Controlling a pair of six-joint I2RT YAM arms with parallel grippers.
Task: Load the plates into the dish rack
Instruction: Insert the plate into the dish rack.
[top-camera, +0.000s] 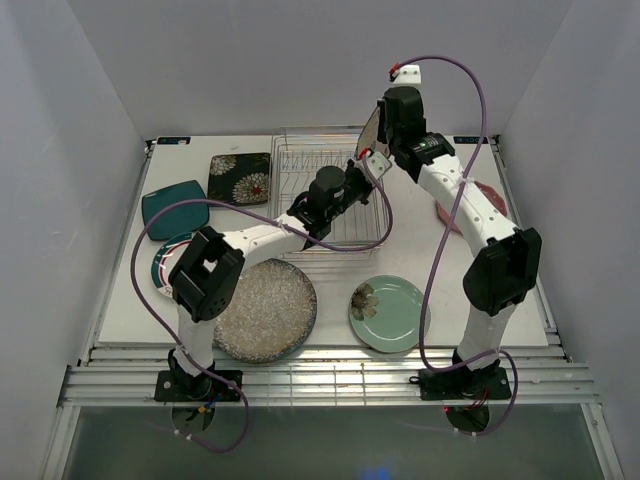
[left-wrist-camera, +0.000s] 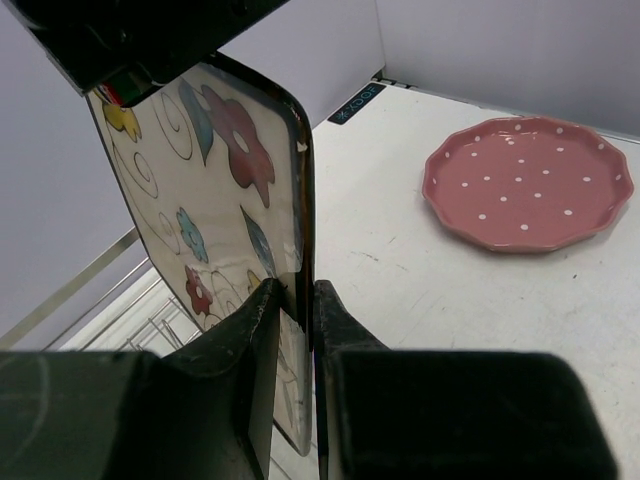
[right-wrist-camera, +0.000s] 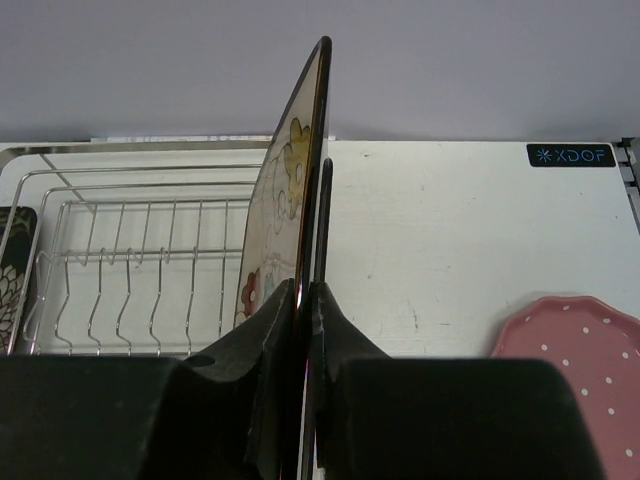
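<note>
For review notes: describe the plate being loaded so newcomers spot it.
Start at the wire dish rack, far middle of the table. At its right end, the cream floral square plate is upright, pinched by the left fingers and the right fingers; the others lie flat.

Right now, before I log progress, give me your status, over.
Left gripper, right gripper both shut on cream floral plate. Plate on edge by dish rack. Nothing seen blocking.

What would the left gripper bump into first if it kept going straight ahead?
The left gripper pinches the cream floral plate. Pushing on, that plate would probably meet the right gripper clamped on its far edge first; depth is unclear.
</note>
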